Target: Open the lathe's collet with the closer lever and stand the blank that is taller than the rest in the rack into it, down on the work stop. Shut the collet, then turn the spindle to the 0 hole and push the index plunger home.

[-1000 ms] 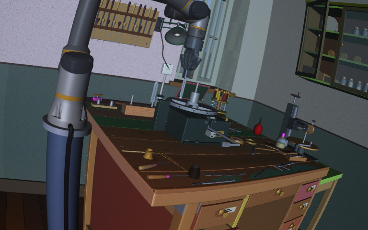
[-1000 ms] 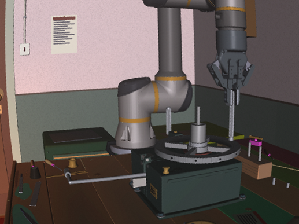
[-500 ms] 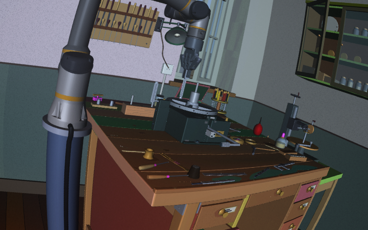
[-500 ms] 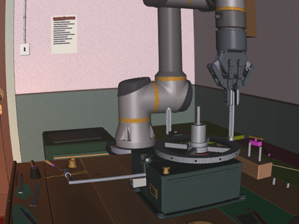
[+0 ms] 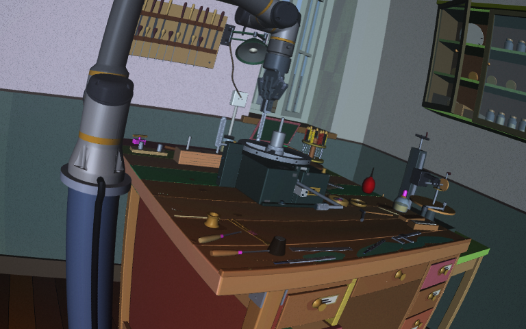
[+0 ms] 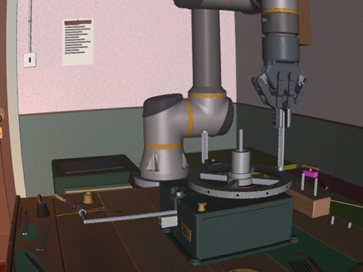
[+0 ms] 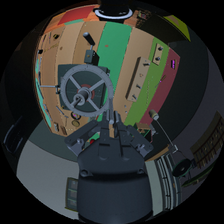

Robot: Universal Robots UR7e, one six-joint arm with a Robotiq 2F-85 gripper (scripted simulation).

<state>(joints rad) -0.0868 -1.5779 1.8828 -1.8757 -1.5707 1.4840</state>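
A thin grey rod (image 6: 240,139) stands upright in the collet nose (image 6: 242,167) at the hub of the spoked index wheel (image 6: 240,183), on top of the dark green lathe box (image 5: 271,176). The long knurled closer lever stands upright beside the wheel's far rim, between the wheel and the wooden rack (image 6: 310,202). Short blanks (image 6: 308,183) stand in that rack. Another knurled rod (image 5: 222,135) stands behind the lathe. A rod sticks out sideways from the box. My gripper (image 6: 283,120) is above the wheel's edge, at the top of the long knurled closer lever.
Behind the bench a tool board (image 5: 176,33) hangs on the wall, and a window stands past the arm. My arm's base (image 6: 166,151) stands just behind the lathe. Hand tools (image 5: 240,250), a red bulb (image 5: 368,184) and a small press (image 5: 421,178) lie along the bench front and right.
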